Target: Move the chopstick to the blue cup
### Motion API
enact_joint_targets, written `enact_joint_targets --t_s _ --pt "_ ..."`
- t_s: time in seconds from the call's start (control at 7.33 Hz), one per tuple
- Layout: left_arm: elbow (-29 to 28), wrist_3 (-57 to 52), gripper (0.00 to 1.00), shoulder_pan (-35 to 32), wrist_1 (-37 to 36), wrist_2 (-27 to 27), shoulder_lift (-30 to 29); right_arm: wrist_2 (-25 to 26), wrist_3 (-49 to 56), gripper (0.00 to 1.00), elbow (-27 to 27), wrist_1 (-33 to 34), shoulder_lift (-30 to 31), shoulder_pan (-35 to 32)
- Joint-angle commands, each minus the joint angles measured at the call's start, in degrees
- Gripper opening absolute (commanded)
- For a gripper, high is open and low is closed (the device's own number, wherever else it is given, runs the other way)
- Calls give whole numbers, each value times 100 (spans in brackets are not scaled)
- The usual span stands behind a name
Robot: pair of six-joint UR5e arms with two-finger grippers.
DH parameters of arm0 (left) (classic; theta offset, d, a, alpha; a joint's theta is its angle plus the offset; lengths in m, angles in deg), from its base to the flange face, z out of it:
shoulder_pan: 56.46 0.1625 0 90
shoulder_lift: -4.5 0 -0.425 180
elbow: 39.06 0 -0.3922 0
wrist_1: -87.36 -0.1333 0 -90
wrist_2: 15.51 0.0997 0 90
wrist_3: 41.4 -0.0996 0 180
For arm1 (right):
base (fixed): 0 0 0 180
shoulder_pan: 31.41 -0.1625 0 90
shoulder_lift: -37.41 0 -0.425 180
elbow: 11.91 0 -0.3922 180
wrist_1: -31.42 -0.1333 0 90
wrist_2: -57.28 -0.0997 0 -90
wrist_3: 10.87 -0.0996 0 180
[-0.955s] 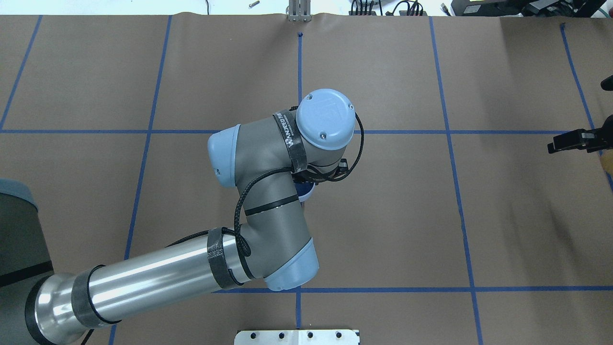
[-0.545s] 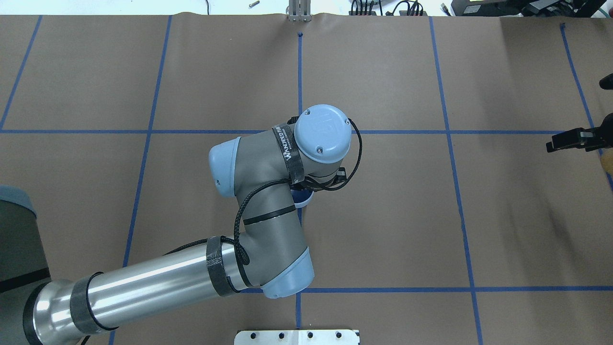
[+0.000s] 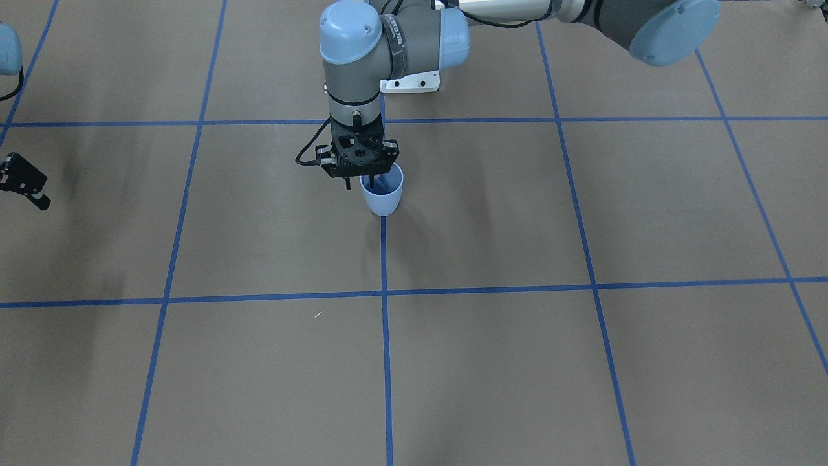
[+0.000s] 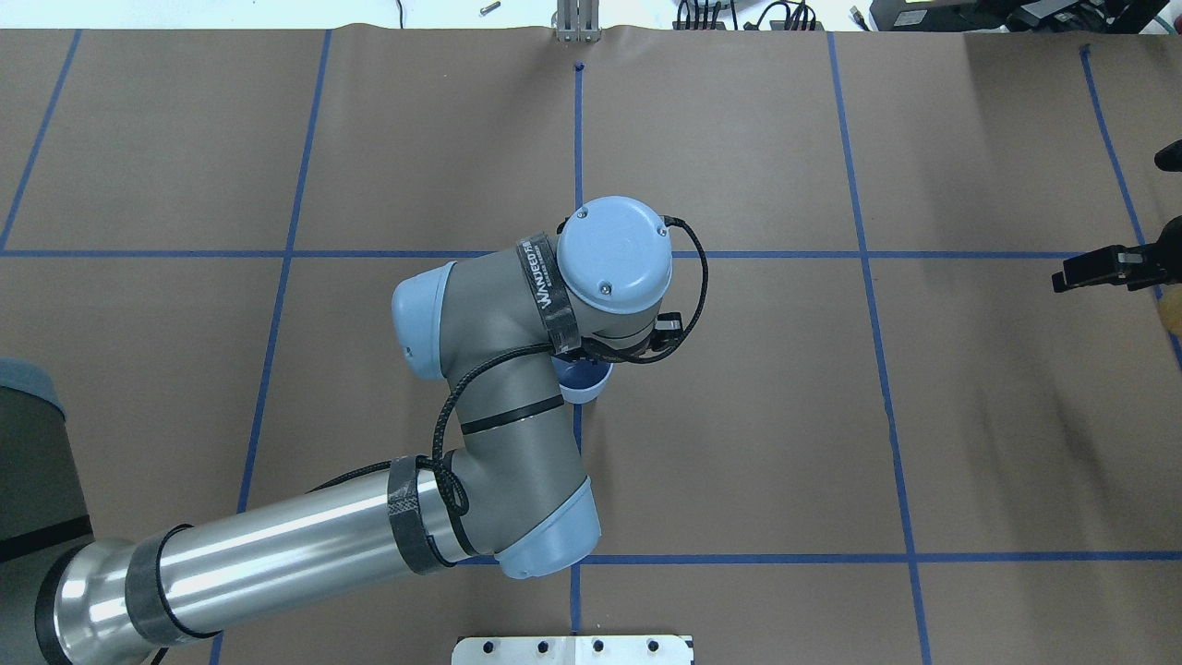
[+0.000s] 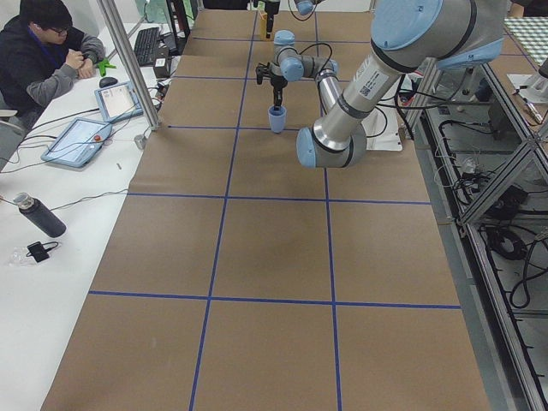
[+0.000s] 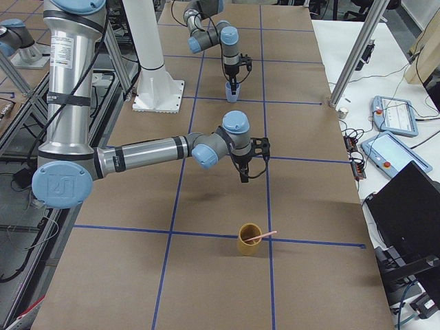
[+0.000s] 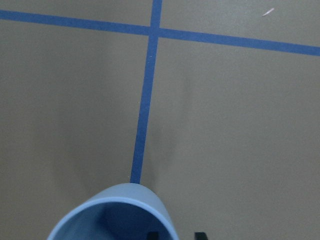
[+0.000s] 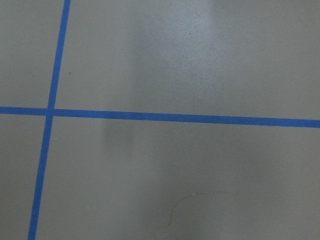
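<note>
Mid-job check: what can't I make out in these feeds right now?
- Whether the left claw grips the blue cup: the wrist covers it overhead; the left wrist view's bottom edge crops it.
- The chopstick: shows only in the exterior right view, small, its lower end hidden inside a yellow cup.
- Whether the right claw is open: small, near the overhead view's edge.

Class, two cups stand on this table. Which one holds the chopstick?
The yellow cup: the chopstick leans out over its rim. The blue cup, at the left gripper, shows no stick.
</note>
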Motion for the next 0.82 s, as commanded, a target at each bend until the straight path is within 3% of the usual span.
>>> enact_joint_targets --t_s 0.0,0.14,0.27,0.68 --pt "843 -402 99 -427 -177 -42 305 6 4 100 -9 0 -41 0" --pt "1536 -987 99 -873 -544 -556 751 6 56 100 -53 0 -41 0" --pt "2178 -1768 99 -1391 -574 -961 1565 6 126 100 -79 9 -50 -9" --pt "1976 -5087 99 -3551 -539 -2165 2783 -81 932 100 -123 87 20 -499"
